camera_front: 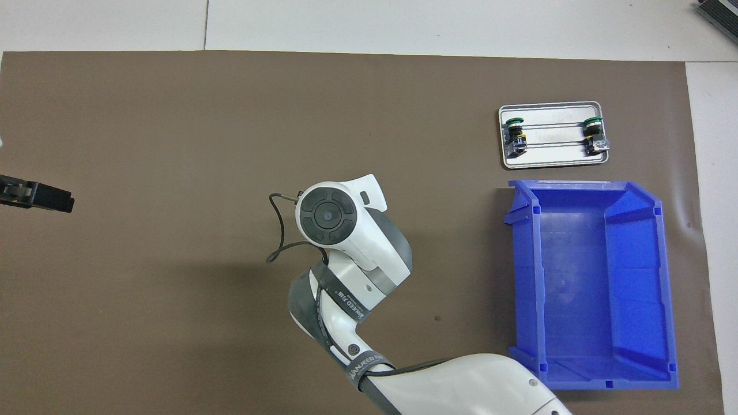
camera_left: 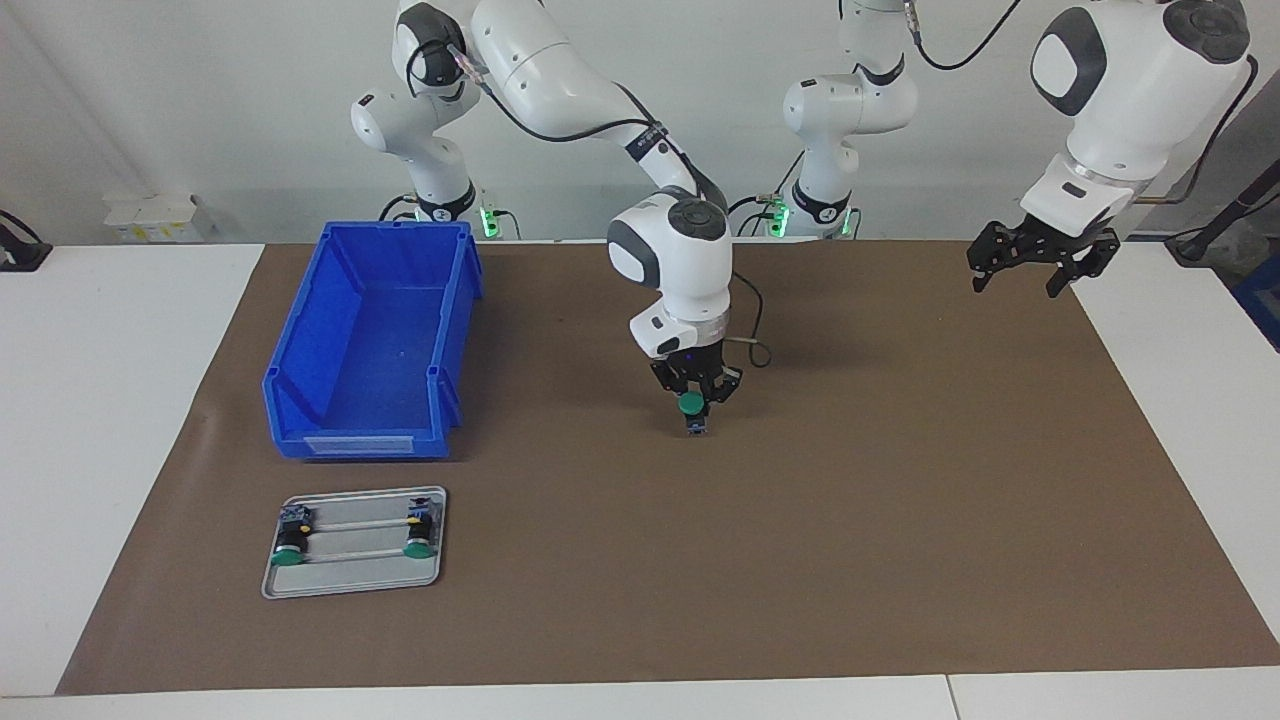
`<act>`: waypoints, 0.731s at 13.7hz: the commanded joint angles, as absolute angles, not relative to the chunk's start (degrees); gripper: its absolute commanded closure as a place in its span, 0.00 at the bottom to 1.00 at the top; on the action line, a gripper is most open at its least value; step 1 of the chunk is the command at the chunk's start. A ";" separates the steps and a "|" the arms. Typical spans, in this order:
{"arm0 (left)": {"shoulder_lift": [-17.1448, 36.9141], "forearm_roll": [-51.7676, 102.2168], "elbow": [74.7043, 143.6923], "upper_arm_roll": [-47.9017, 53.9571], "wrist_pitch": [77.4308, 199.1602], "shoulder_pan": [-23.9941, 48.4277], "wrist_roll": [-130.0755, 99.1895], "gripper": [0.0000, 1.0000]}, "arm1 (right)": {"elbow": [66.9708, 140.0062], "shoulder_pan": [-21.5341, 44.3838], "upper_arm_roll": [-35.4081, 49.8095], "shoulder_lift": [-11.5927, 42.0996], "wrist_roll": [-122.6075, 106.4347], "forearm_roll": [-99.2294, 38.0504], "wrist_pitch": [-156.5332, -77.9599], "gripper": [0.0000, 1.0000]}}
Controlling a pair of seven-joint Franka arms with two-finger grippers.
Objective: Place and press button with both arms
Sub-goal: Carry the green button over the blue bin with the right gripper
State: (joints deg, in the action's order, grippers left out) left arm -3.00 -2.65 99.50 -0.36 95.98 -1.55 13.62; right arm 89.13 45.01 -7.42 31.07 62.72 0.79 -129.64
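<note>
Three green-capped buttons are seen on the scene; one button (camera_left: 690, 408) is clamped between the closed fingers of the right gripper (camera_left: 694, 392), green cap facing the high camera and bluish end pointing down, at the middle of the brown mat (camera_left: 900, 520); whether its lower end touches the mat cannot be told; in the overhead view this gripper and its button are hidden under the right arm's wrist (camera_front: 340, 222); two other buttons (camera_left: 291, 540) (camera_left: 420, 535) are laid on a metal tray (camera_left: 355, 575) toward the right arm's end of the table, one at each end of the tray; a blue bin (camera_left: 375, 345) is set just beside the tray, nearer to the robots; the left gripper (camera_left: 1040, 255) is held raised over the mat's edge at the left arm's end, its jaws spread apart and nothing between them
</note>
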 commanded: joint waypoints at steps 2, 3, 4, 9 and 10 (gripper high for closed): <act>-4.66 -2.81 101.07 0.26 95.80 -1.58 13.71 0.00 | 90.53 36.50 -7.38 21.29 52.60 2.02 -119.74 1.00; -4.66 -2.73 101.16 0.35 95.80 -1.50 13.71 0.00 | 90.53 33.34 -7.38 19.01 48.30 2.02 -117.10 1.00; -4.66 -2.72 101.16 0.35 95.89 -1.41 13.54 0.00 | 90.53 30.61 -7.47 17.16 44.51 2.11 -114.46 1.00; -4.66 0.35 101.16 0.35 96.15 -1.58 12.39 0.01 | 95.78 15.59 -7.29 6.70 20.88 2.02 -106.89 1.00; -4.66 0.96 101.16 0.35 96.15 -1.76 11.70 0.01 | 99.02 13.03 -7.29 4.24 16.92 2.02 -106.88 1.00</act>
